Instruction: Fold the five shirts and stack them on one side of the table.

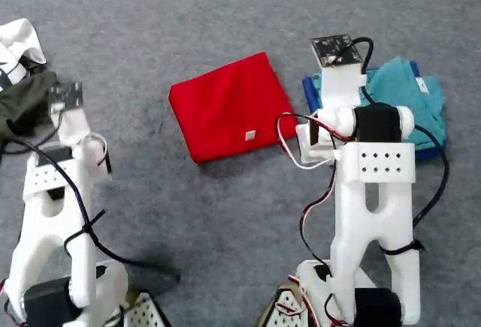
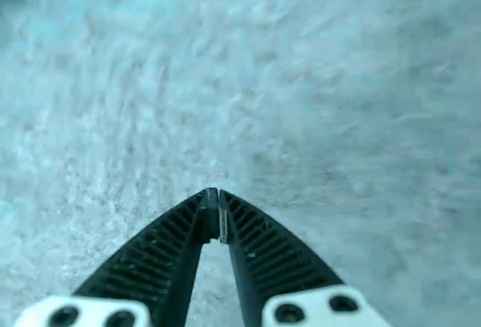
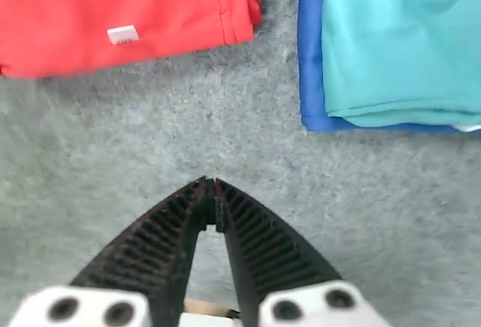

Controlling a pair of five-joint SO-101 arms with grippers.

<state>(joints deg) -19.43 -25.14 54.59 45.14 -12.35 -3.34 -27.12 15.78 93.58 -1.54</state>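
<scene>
1. The red shirt (image 1: 225,109) lies folded in the middle of the table (image 1: 188,222), a little turned, with bare grey cover on all its sides. The widest free room is the near strip between the two arms.
2. At the right, the teal shirt (image 1: 409,90) lies folded on the blue shirt (image 1: 310,86), whose edge shows at the left side of this pile. A narrow gap of table separates the pile from the red shirt.
3. At the far left edge, the white shirt (image 1: 19,41) and the dark shirt (image 1: 26,105) lie crumpled and touching, partly cut by the frame.
4. The left arm (image 1: 52,192) stands near-left, its wrist just beside the dark shirt. The right arm (image 1: 376,169) stands near-right and covers part of the pile.
5. From the left wrist we see the left gripper (image 2: 212,218) with its tips pressed together, nothing between them, over bare table cover. It seems to be above the cover, but we cannot tell whether it touches.
6. From the right wrist we see the right gripper (image 3: 210,207) also closed tip to tip and empty, over bare table on the near side of the gap. Here the pile's near-left corner shows, teal edge over blue, which the arm hides from above.
</scene>
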